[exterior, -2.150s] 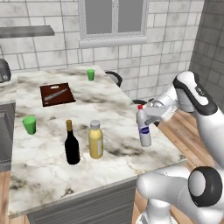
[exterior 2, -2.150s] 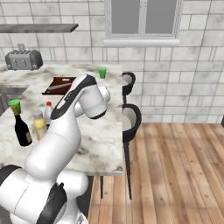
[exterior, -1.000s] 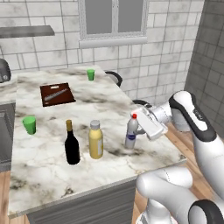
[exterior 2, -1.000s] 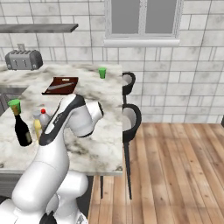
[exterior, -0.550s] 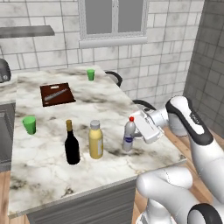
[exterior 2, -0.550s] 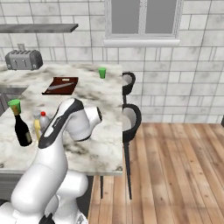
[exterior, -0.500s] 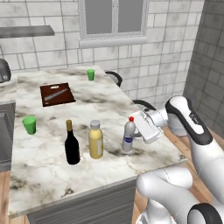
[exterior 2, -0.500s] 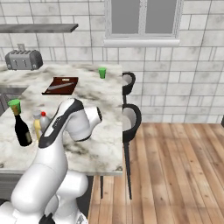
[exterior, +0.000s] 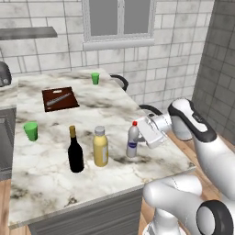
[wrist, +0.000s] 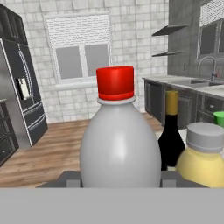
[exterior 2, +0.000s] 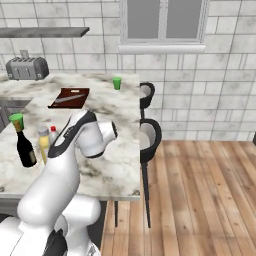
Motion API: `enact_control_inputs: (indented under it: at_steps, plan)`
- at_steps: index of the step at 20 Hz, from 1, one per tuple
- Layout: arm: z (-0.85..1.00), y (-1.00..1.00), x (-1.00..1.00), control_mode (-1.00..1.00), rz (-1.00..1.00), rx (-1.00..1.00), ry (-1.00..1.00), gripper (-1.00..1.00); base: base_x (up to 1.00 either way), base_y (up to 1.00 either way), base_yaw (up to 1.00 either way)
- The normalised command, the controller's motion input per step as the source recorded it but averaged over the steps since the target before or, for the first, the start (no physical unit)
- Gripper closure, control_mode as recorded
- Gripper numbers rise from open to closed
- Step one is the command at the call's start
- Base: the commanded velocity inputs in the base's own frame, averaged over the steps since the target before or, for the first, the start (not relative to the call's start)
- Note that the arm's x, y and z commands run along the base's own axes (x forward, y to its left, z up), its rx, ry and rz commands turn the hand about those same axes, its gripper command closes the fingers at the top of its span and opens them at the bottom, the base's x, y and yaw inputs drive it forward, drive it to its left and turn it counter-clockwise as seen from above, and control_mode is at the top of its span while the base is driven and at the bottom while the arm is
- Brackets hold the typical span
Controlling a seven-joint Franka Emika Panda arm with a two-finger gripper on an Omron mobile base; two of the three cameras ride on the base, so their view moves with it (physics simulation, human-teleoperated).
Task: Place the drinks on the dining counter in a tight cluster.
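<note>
On the dining counter (exterior: 46, 170) a tall dark wine bottle (exterior: 75, 151) and a squat yellow bottle (exterior: 100, 147) stand side by side. To their right is the small clear red-capped bottle (exterior: 132, 141), upright, with its base at or just above the marble. My gripper (exterior: 137, 138) is shut on its body from the right. In the hand view the clear bottle (wrist: 118, 148) is large between my fingertips (wrist: 72, 178), with the wine bottle (wrist: 171, 131) and the yellow bottle (wrist: 203, 157) close behind it. The right base view shows the yellow and clear bottles (exterior 2: 44, 142) partly behind my arm.
One green cup (exterior: 31, 131) stands at the counter's left side and another (exterior: 95, 78) at the far end. A brown cutting board (exterior: 59, 97) lies behind the bottles. Black stools (exterior 2: 150, 135) line the counter's right edge. A toaster (exterior 2: 27, 67) sits on the back counter.
My gripper has carried the clear bottle leftward and down over the counter, from near the right edge to a spot close to the yellow bottle.
</note>
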Motion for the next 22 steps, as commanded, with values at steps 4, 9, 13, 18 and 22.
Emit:
enact_control_inputs:
  at_steps: [4,9,13,18,22]
  plan:
    - [-0.09,-0.07,0.2,-1.0,0.0,0.0,0.03,1.0,0.0,0.0,0.0]
    - [-0.05,-0.12,0.02,-1.0,0.0,-0.01,0.0,1.0,0.0,0.0,0.0]
    - [-0.03,-0.06,0.0,-1.0,0.0,-0.01,0.0,1.0,0.0,0.0,0.0]
    - [-0.25,-0.01,-0.01,-1.0,0.0,-0.01,0.0,1.0,0.0,0.0,0.0]
    - [-0.57,0.0,-0.06,-1.0,0.0,0.0,0.0,1.0,0.0,0.0,0.0]
